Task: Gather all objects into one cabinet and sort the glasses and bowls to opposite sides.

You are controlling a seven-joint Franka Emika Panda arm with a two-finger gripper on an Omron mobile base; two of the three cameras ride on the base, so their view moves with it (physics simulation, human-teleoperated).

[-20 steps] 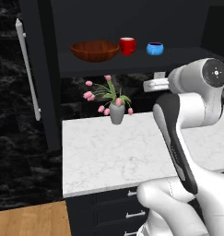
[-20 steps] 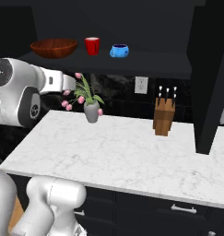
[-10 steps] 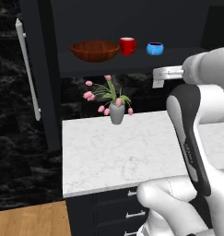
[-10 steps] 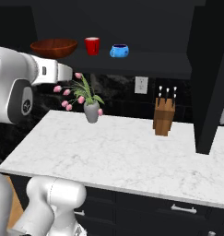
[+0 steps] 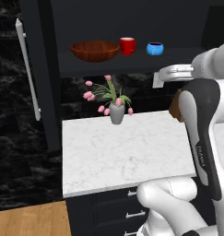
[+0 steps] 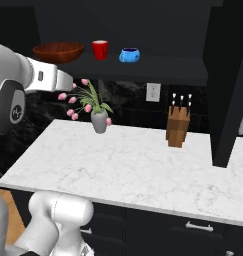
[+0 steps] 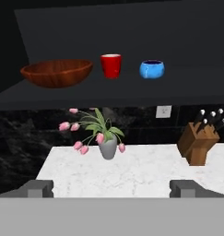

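Note:
On the black cabinet's dark shelf (image 7: 132, 94) (image 5: 132, 63) (image 6: 163, 67) three things stand in a row. The wide brown wooden bowl (image 7: 56, 73) (image 5: 95, 50) (image 6: 58, 50) is at the left. The red cup (image 7: 111, 65) (image 5: 127, 46) (image 6: 100, 49) is in the middle. The small blue bowl (image 7: 152, 69) (image 5: 155, 48) (image 6: 128, 54) is at the right. My gripper (image 7: 113, 189) is open and empty, held back from the shelf well above the counter, facing it.
A grey vase of pink tulips (image 7: 108, 148) (image 5: 116, 112) (image 6: 99, 121) stands at the back of the white marble counter (image 6: 138, 170). A wooden knife block (image 6: 177, 129) (image 7: 199, 145) sits to its right. Black drawers (image 5: 113, 209) lie below, and a tall black panel (image 6: 228, 80) is at the right.
The arm has drawn its hand back a little from the shelf. The jaws have stayed open. The bowls and the cup have not moved.

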